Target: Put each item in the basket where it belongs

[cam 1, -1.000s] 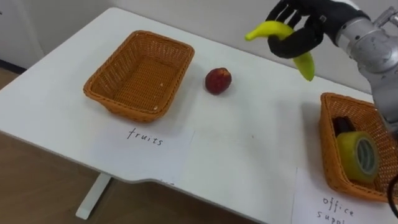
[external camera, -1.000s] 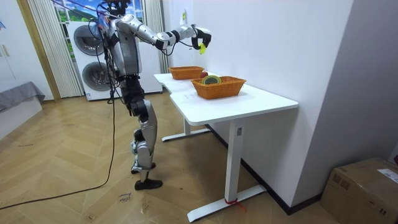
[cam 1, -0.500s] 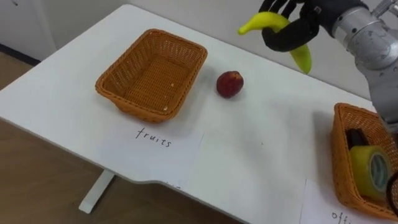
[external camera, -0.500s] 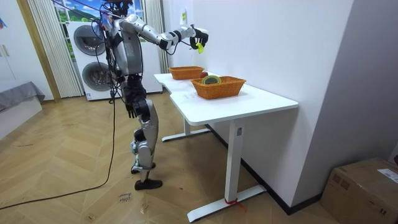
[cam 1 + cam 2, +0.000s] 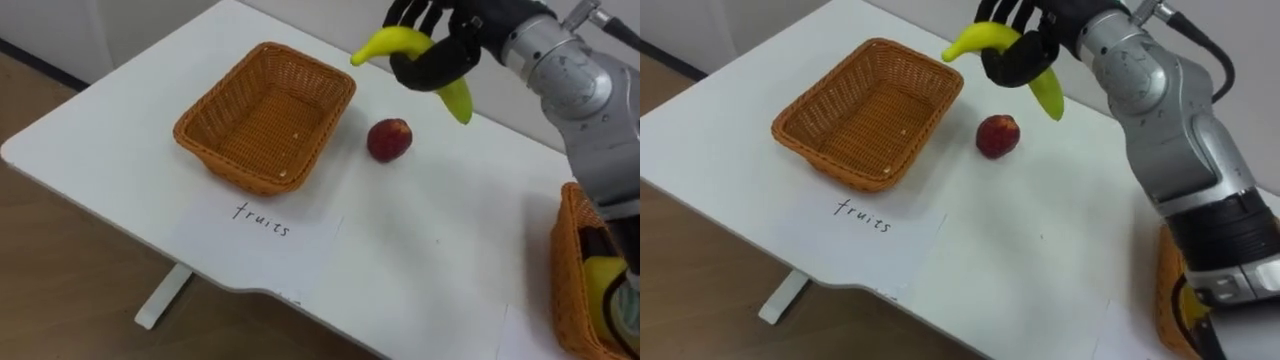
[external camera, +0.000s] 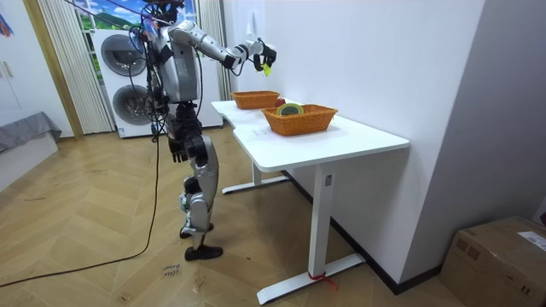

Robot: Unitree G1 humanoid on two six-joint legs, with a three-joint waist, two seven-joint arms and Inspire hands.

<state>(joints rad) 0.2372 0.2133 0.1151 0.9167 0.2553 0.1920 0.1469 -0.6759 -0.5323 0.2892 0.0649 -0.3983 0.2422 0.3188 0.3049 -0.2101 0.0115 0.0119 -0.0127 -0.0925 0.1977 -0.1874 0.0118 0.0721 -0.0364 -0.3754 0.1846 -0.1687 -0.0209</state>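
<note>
Yellow banana [image 5: 385, 42] sits in your right hand [image 5: 430, 68], whose dark fingers curl around its middle so both ends stick out. The stem end points toward the fruit basket [image 5: 262, 120] and the other end slants down to the right, away from the red fruit [image 5: 389, 140]. You hold it in the air over the far side of the desk [image 5: 120, 140], just past the basket's far right corner. In the room view the hand is raised well above the desk top, close to the wall.

The fruit basket holds nothing. Its woven rim stands clear all round, and the red fruit lies just beside its right rim without touching it. In front of the basket a handwritten paper label [image 5: 262, 222] lies flat, and its near side reaches almost to the desk's front edge.

To the right of the red fruit you have a wide stretch of bare white desk. It ends at the office basket [image 5: 565, 270], which holds a yellow tape roll [image 5: 600, 290].

Your left hand [image 6: 177, 152] hangs low beside the hip in the room view. You stand at the desk's long side, with open wooden floor behind you.
</note>
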